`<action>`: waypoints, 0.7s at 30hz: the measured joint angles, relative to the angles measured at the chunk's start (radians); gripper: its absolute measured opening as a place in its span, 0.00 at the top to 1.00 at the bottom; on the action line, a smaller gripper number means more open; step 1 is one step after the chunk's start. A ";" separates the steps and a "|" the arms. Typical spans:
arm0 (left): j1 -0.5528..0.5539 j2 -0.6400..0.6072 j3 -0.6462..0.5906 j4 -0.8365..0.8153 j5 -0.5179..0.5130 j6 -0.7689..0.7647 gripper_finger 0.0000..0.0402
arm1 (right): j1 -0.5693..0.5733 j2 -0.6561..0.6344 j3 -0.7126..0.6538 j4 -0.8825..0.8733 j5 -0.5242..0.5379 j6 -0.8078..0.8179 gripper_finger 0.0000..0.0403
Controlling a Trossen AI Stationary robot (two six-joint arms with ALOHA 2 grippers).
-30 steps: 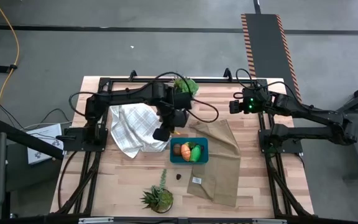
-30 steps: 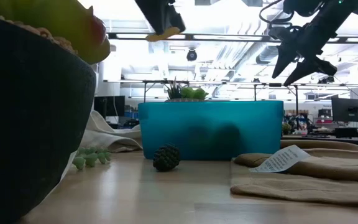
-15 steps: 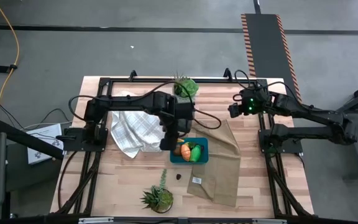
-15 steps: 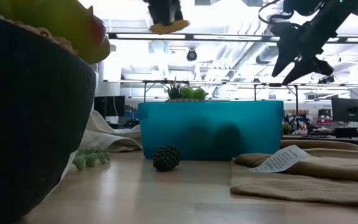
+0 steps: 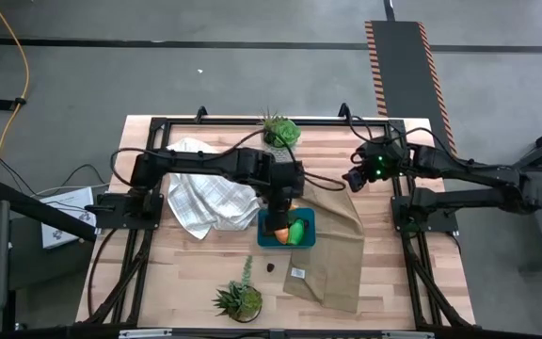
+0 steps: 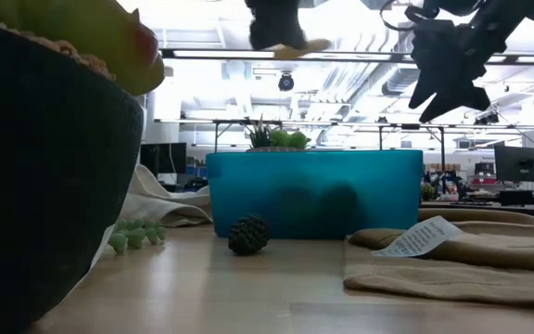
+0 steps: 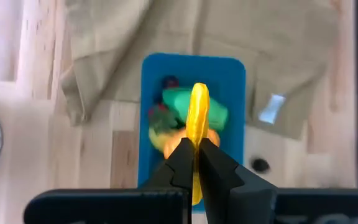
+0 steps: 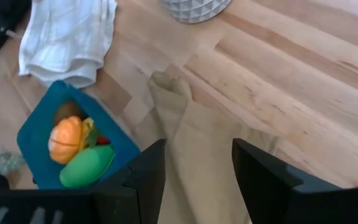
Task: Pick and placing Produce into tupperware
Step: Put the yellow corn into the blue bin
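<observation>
Gripping the yellow banana, left pincer now moved over the tupperware, right pincer empty, parted.

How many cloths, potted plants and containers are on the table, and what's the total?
Cloths: 2, white cloth and tan cloth
Potted plants: 2, back plant and front plant
Containers: 1, teal tupperware
Total: 5

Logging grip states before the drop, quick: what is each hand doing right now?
Left hand: shut on the banana, above the tupperware.
Right hand: open, holding nothing, over the tan cloth.
</observation>
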 joint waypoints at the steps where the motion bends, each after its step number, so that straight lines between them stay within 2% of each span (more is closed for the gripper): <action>1: -0.003 0.006 -0.008 0.005 -0.006 0.000 0.99 | 0.007 0.000 0.000 -0.002 0.000 0.000 0.57; 7: -0.006 0.043 -0.069 0.064 -0.008 -0.017 0.99 | 0.050 -0.003 0.000 -0.012 0.000 -0.001 0.57; 9: -0.010 0.044 -0.107 0.141 -0.008 -0.025 0.99 | 0.062 -0.007 0.000 -0.028 0.000 -0.001 0.57; 21: -0.018 0.049 -0.263 0.237 -0.007 -0.074 0.99 | 0.089 -0.011 0.000 -0.048 0.000 0.000 0.57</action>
